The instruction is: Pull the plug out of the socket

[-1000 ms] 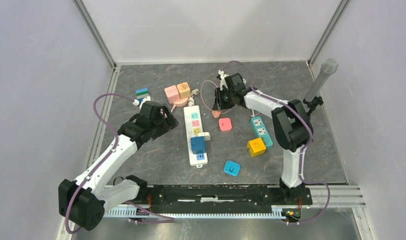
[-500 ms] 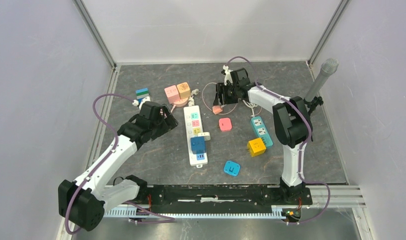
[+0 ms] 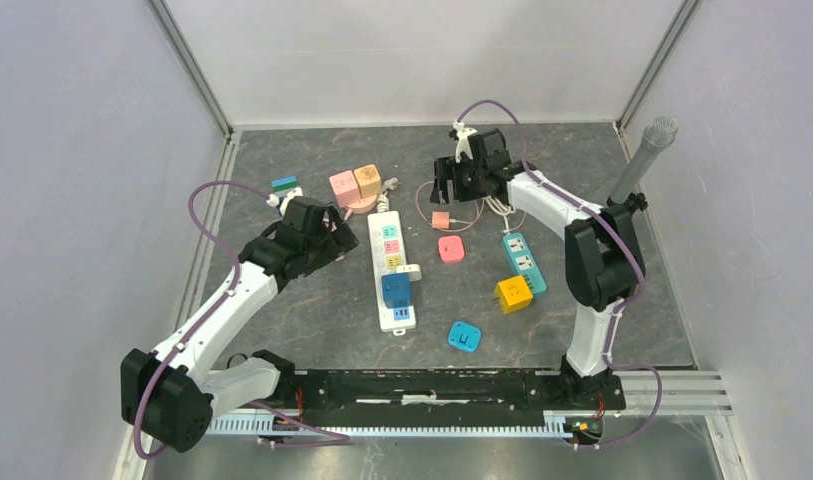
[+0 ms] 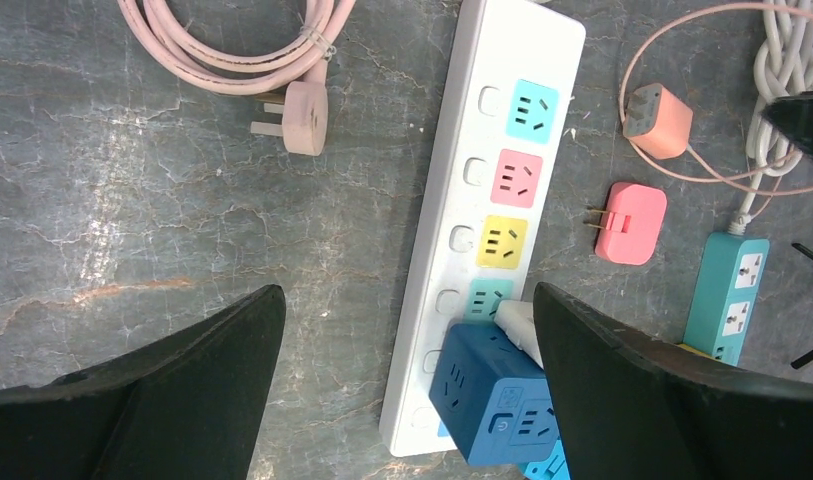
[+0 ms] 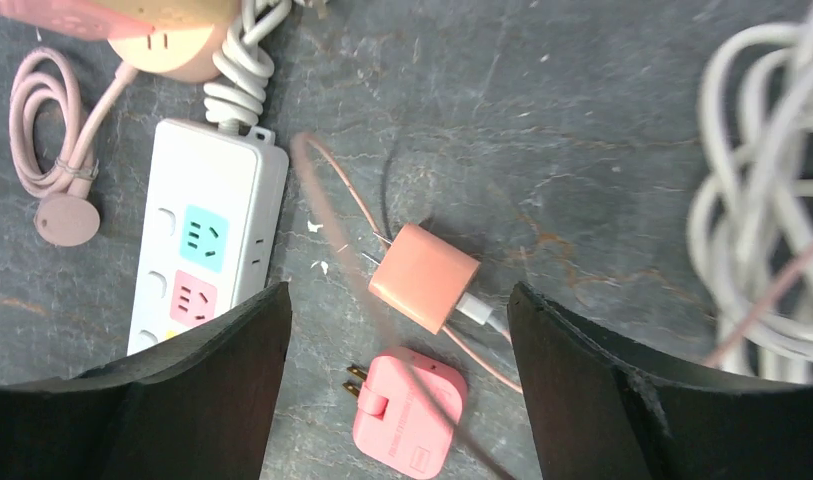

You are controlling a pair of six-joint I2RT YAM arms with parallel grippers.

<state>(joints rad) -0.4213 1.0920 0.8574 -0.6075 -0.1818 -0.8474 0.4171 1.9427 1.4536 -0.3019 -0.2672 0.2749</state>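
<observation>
The white power strip socket [image 3: 390,268] [image 4: 452,250] [image 5: 252,190] lies in the middle of the table. A blue cube adapter [image 3: 397,292] [image 4: 492,405] and a white plug [image 3: 410,270] [image 4: 517,325] are seated in its near end. A salmon charger plug [image 3: 441,219] [image 5: 424,276] [image 4: 658,120] with a thin pink cable lies loose on the table, right of the strip's far end. My right gripper [image 3: 452,190] [image 5: 396,290] hovers open above it, holding nothing. My left gripper [image 3: 327,235] [image 4: 407,295] is wide open and empty, just left of the strip.
A pink flat adapter [image 3: 451,248] [image 5: 410,413] lies near the charger. Nearby are a teal strip [image 3: 522,260], a yellow cube [image 3: 513,294], a blue flat adapter [image 3: 465,336], pink and orange cubes [image 3: 354,184], a coiled pink cord [image 4: 304,115] and white cable [image 5: 762,200]. A microphone [image 3: 642,160] stands far right.
The right gripper opened and drew back and up, leaving the salmon charger lying on the table. The left gripper's jaws widened slightly; the arm barely moved.
</observation>
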